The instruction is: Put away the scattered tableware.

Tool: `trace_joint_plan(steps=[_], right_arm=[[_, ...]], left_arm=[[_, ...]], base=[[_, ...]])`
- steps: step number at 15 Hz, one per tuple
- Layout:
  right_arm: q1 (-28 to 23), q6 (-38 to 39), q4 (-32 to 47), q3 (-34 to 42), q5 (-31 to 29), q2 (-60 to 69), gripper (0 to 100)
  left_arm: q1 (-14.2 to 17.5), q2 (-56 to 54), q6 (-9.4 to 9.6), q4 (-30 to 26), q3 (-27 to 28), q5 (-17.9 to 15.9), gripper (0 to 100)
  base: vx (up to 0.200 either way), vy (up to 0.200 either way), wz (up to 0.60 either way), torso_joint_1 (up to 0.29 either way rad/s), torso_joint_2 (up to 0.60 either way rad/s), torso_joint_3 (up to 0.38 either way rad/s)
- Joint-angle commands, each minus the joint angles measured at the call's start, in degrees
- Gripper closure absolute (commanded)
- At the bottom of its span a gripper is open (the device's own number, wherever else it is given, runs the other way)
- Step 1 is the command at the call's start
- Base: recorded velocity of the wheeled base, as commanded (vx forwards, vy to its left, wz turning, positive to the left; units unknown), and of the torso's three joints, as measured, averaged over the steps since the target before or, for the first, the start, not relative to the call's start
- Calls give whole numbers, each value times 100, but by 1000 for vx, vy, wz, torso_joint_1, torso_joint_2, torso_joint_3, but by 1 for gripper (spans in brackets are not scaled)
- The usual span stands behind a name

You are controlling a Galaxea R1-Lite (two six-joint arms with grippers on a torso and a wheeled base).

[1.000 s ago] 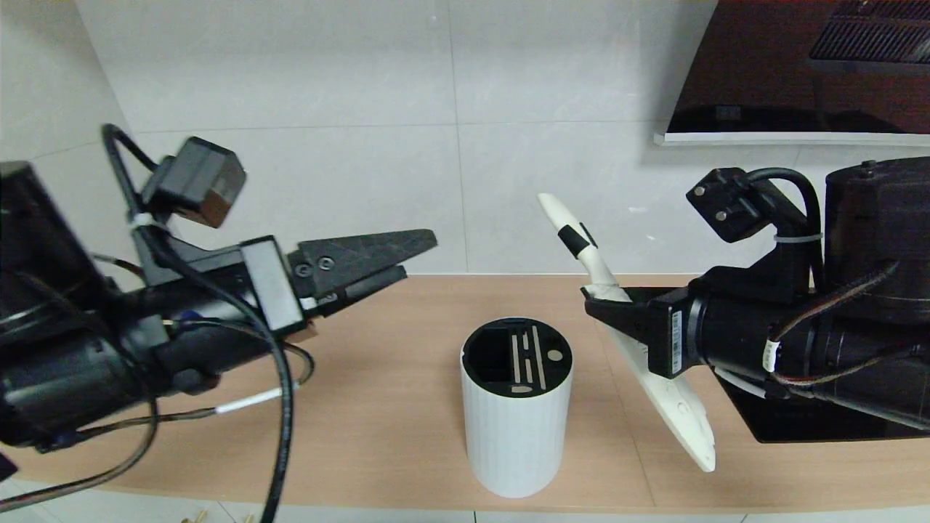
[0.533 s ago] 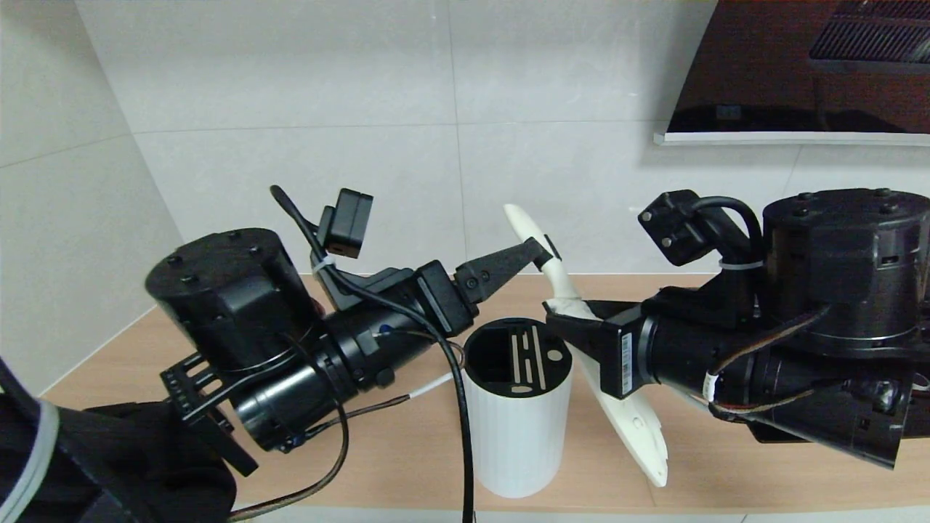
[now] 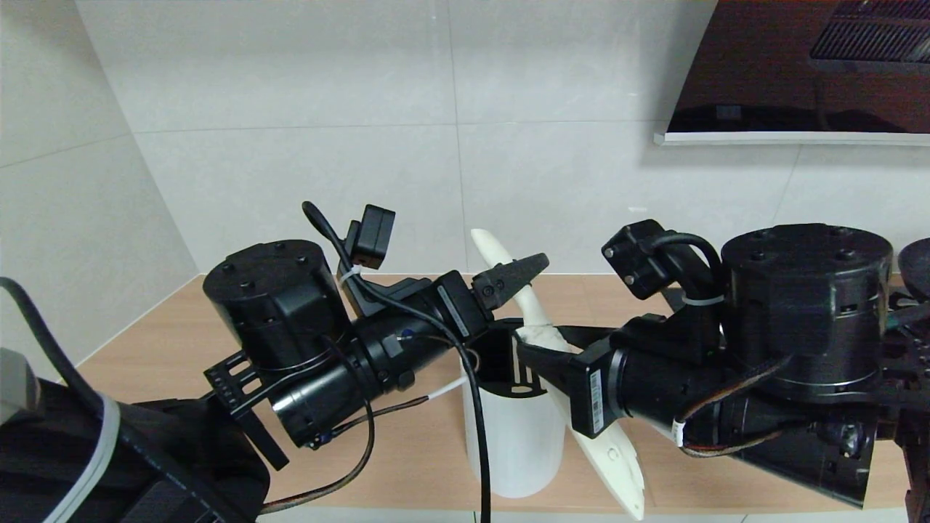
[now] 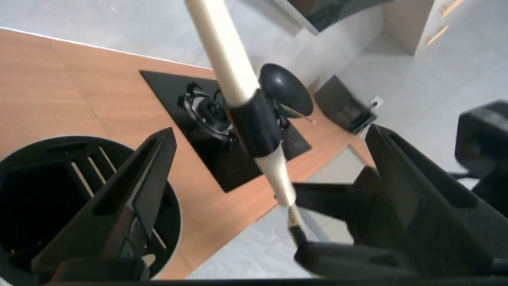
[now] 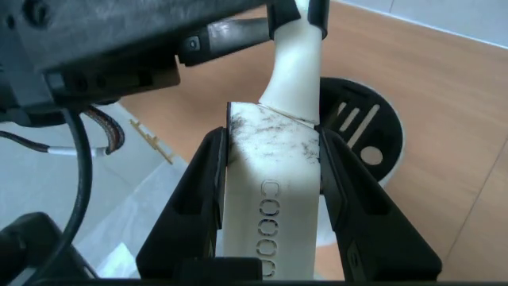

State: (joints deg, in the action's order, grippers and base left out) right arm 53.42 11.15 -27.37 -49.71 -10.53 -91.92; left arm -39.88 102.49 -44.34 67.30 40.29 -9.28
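As the right gripper point(image 3: 539, 347), clamped on the white knife point(image 3: 616, 456), carries it left over the holder point(image 3: 512, 443), the open left gripper point(image 4: 274, 199) comes to straddle its handle, suggesting a handover.

A light wooden surface point(image 3: 421, 465) runs along a wall point(image 3: 327, 94) of large pale grey tiles with thin seams. At the surface's left end a second tiled wall point(image 3: 51, 189) meets the first in a corner. Above the surface's right end hangs a dark, glossy range hood point(image 3: 785, 65) with a white lower edge. A black glass cooktop point(image 4: 178, 95) is set into the surface. Beyond the surface's front edge lies a pale floor point(image 4: 413, 79), with a light cabinet point(image 4: 448, 32) farther off. The light is soft and even.
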Motion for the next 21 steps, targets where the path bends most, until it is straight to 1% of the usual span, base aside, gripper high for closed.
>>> trace_joint_plan(steps=[1,8,9,14,15,17,20,21], right_arm=[[37,1,-5,23,-1,-37,100],[204,-8,-5,76,-1,-19,100],[204,-17,-5,93,-1,-19,100],[204,-8,-85,93,-1,-10,100],[204,-8,-85,93,-1,-2,100],[204,-8,-93,93,-10,-2,100],[195,1,-181,93,-28,34,100],[195,1,-181,93,-54,34,0]], left_arm=[[15,8,-31,2,40,5,0],[6,105,-31,2,32,40,0],[6,114,-31,-7,32,31,100],[-11,122,-40,-7,-12,-13,100],[-11,122,-57,-7,-12,-13,100],[-11,96,-163,2,5,-13,100],[-11,70,-154,-24,14,-4,100],[-11,26,-137,-68,23,-4,100]], base=[[0,0,0,0,0,0],[0,0,0,0,0,0],[0,0,0,0,0,0],[0,0,0,0,0,0],[0,0,0,0,0,0],[0,0,0,0,0,0],[0,0,0,0,0,0],[0,0,0,0,0,0]])
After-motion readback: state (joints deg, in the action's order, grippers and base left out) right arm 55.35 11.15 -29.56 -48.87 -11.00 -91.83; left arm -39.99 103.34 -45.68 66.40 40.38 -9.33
